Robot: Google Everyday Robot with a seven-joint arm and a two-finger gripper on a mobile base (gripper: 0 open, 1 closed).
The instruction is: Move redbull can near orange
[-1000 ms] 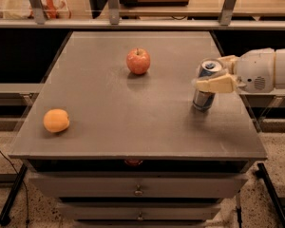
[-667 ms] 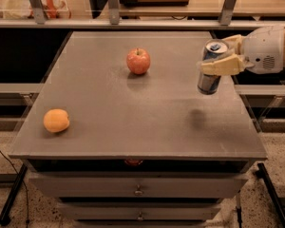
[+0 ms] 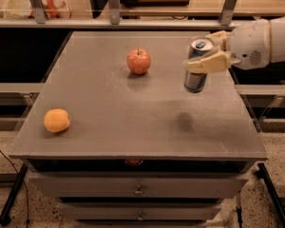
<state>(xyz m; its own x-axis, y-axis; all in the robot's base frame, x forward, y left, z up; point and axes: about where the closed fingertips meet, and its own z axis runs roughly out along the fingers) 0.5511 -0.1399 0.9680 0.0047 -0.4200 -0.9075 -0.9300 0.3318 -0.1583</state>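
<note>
The robot's hand, reaching in from the right, grips the can and holds it upright in the air above the right side of the desk. A second ago the can stood on the desktop with the hand already around it. It has since been lifted clear, and it now hangs slightly further left than a moment before. The proof of the lift is the soft round shadow lying on the bare surface below and in front of the can, with nothing touching it.

One pale finger crosses the can's front just under the rim, and the other sits behind it, so the hand is closed firmly on the can rather than spread wide.

The orange rests near the desk's front left corner, well apart from the can and untouched. A red apple sits towards the back, between the two but off the straight line.

By this reading the pick-up is done and the carry has only begun. About half the width of the desk remains to be crossed before the can is set down. The path should run forward of the apple, and the tall, slim can will need a level, gentle landing beside the orange if it is not to tip or nudge the fruit away.
</note>
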